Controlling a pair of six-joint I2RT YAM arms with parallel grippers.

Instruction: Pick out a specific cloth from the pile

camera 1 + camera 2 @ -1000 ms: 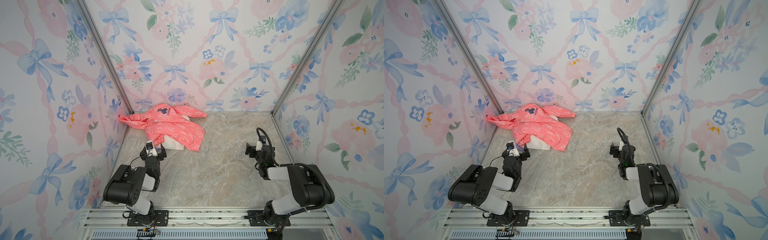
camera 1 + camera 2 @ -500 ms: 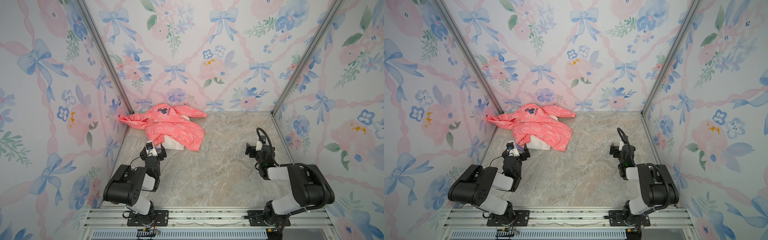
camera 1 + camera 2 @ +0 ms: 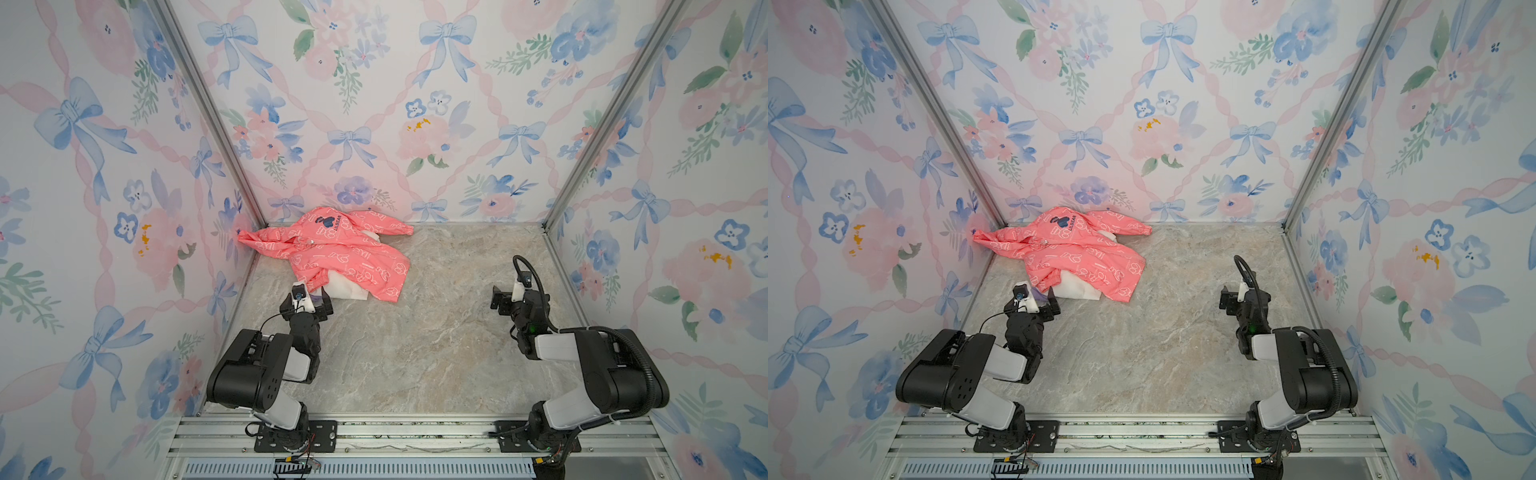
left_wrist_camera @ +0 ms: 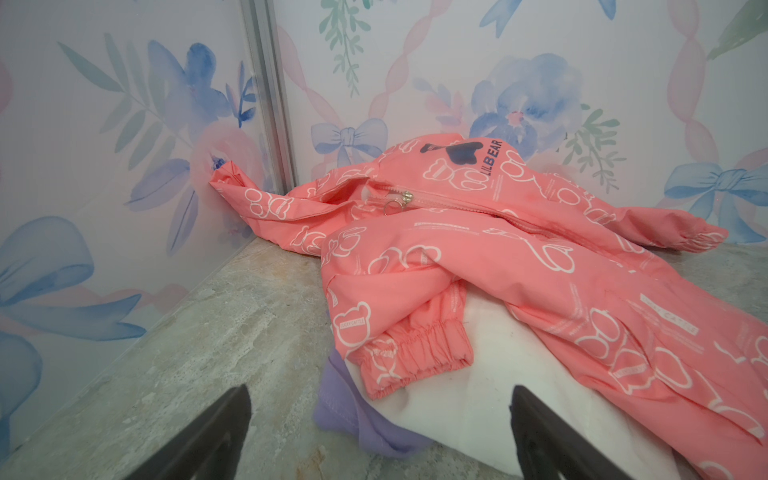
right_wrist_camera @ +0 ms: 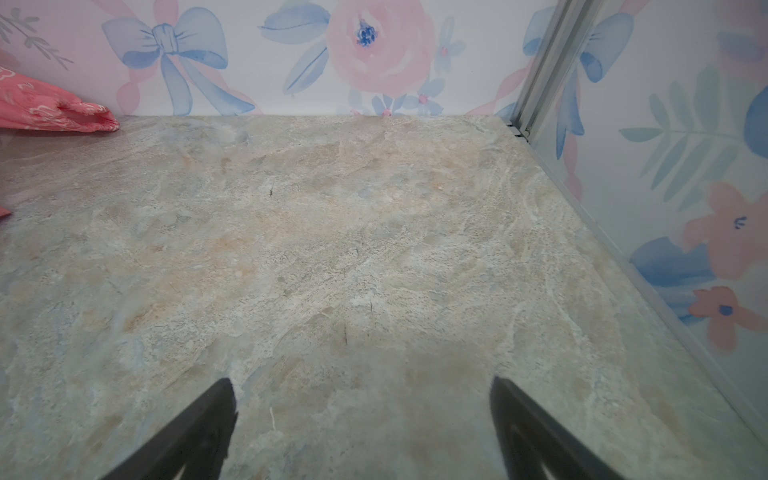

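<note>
Both top views sat high at 6 o'clock and faced 12. Left wrist sat close to the pile (image 4: 498, 257); right wrist caught its sleeve (image 5: 54, 110).

A marbled grey-beige worktop (image 3: 415, 340) carries one pile (image 3: 336, 257) of garments in its eleven o'clock corner, a coral-pink jacket (image 3: 1084, 253) draped over a white cloth (image 4: 478, 374), a lavender cloth (image 4: 365, 424) showing at the pile's seven o'clock edge.
</note>
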